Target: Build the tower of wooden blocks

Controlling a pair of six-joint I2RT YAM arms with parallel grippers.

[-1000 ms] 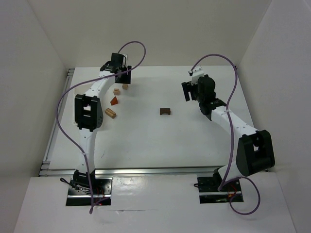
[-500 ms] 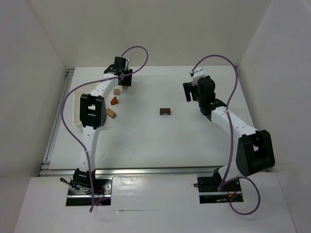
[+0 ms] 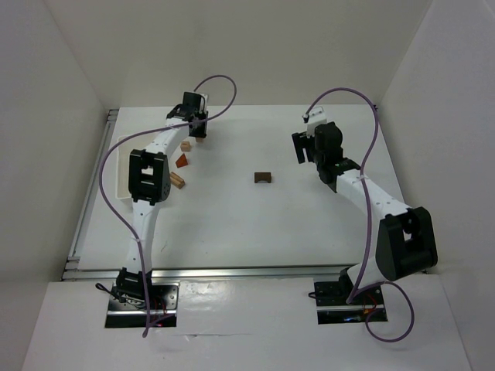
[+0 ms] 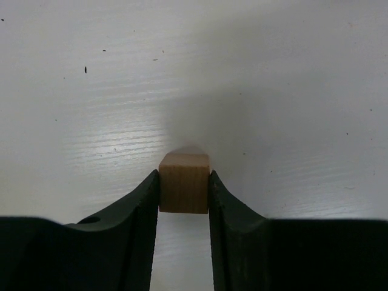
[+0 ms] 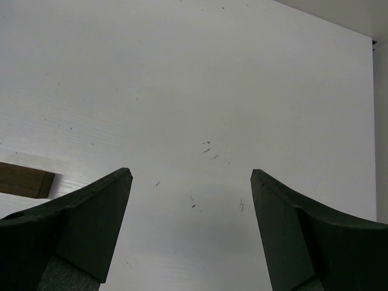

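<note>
My left gripper (image 3: 198,134) is at the far left of the table, shut on a light tan cube (image 4: 184,182) that rests on the table between both fingertips. Near it lie another tan cube (image 3: 186,144), the orange-red triangular roof piece (image 3: 182,160) and a tan block (image 3: 177,180). The dark brown arch piece (image 3: 263,177) sits alone mid-table; its end shows at the left edge of the right wrist view (image 5: 24,180). My right gripper (image 3: 304,148) is open and empty, to the right of and beyond the arch.
A white plastic tray (image 3: 118,179) lies along the left edge, mostly hidden behind my left arm. White walls enclose the table on the left, back and right. Purple cables loop over both arms.
My left gripper has moved down, onto the tan cube that lay free a second ago, and now grips it. The right arm has barely moved.
</note>
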